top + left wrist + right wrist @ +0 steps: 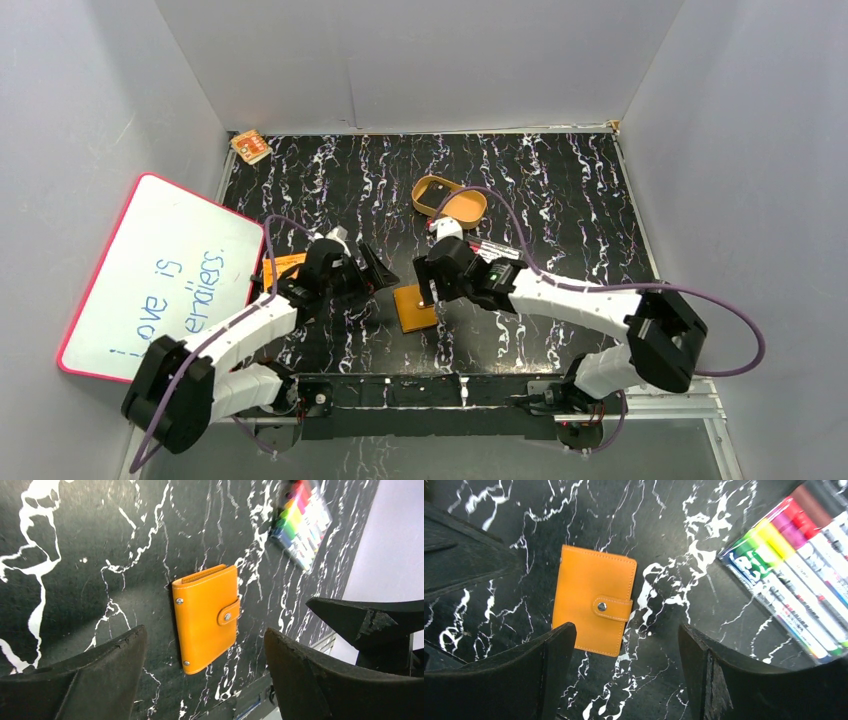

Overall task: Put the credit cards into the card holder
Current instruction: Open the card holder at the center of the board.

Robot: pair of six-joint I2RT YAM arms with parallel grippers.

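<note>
Both jaws spread, the left gripper (205,631) and right gripper (626,627) hover near the orange card holder (415,307), snapped shut, flat on the tabletop (560,190). Likely step: opening it; next, the snap tab (613,607) needs unfastening.

"love is" on the whiteboard (150,235)
</note>
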